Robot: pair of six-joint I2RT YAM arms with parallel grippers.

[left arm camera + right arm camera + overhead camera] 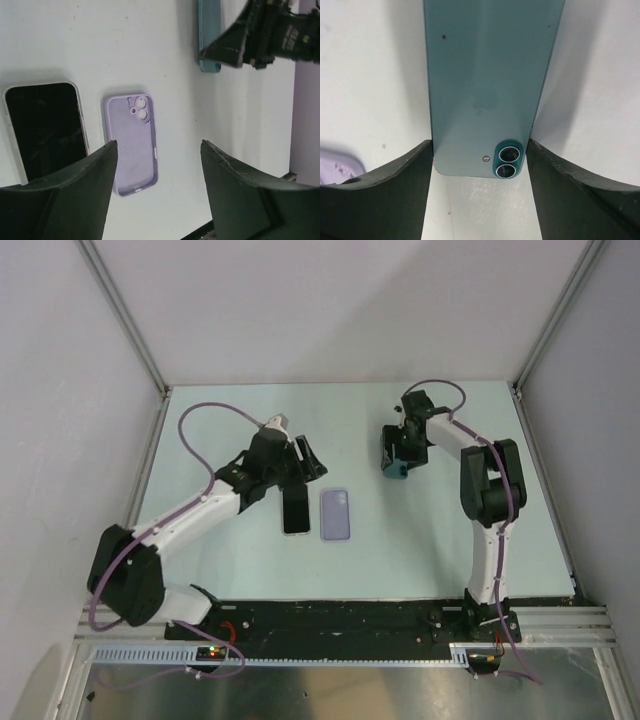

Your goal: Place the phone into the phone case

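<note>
The phone [296, 512] lies screen up on the table, black glass with a pale edge [45, 130]. Right beside it lies the empty lavender phone case [335, 515], open side up with its camera cutout at the far end [131, 150]. My left gripper [298, 472] hovers just above and behind the two, open, with nothing between its fingers [159, 145]. My right gripper [398, 462] is farther right, shut on a teal phone [490, 75] by its long edges near the camera end [480, 142].
The teal phone [209, 35] is held in my right gripper at the far right of the case. Grey walls with metal frame posts [125, 325] close in the pale table [230, 410] on three sides. The black base rail [340, 620] runs along the near edge.
</note>
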